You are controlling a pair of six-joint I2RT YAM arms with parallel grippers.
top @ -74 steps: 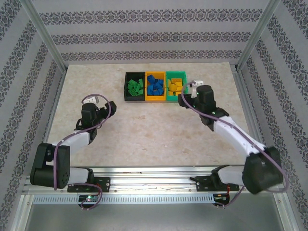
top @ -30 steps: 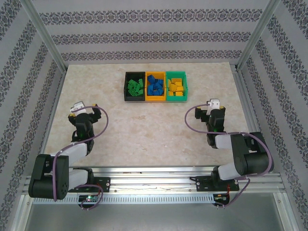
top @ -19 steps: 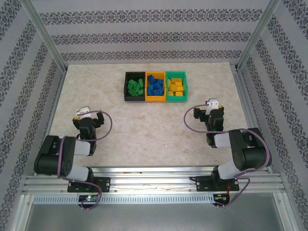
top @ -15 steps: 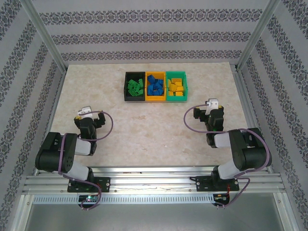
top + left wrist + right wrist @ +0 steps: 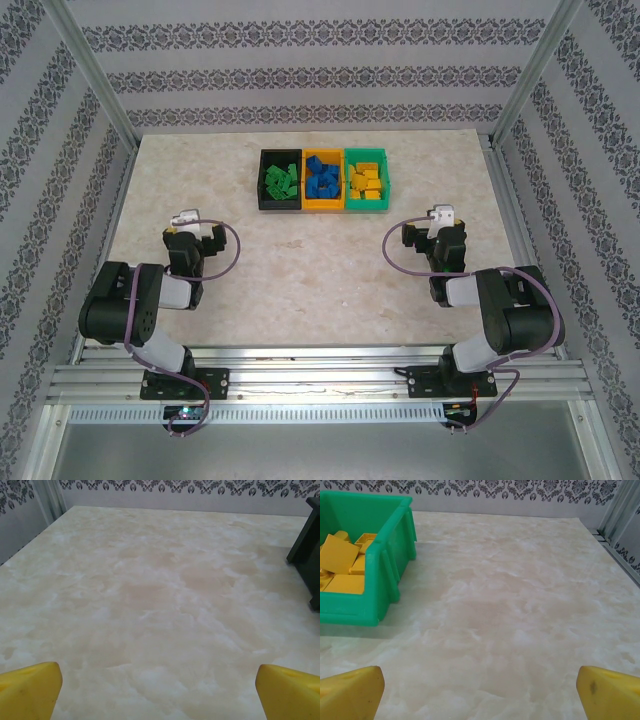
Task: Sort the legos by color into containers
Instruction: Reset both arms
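- The black bin (image 5: 262, 182), the yellow-orange bin (image 5: 323, 207) and the green bin (image 5: 366, 152) stand in a touching row near the far edge of the worktop (image 5: 300, 285), black on the left and green on the right.
- The green bricks (image 5: 281, 181) lie in the black bin.
- The blue bricks (image 5: 322, 183) lie in the yellow-orange bin.
- The yellow bricks (image 5: 365, 181) lie in the green bin (no load matches its bin's colour).
- The left gripper (image 5: 160, 692) sits low over the worktop towards the left edge, well apart from the row. Its jaws are spread wide over bare marble and pinch nothing. A corner of the black bin shows ahead to its right.
- The right gripper (image 5: 480, 692) sits low towards the right edge, jaws likewise spread wide with nothing between them. The green bin is ahead to its left.
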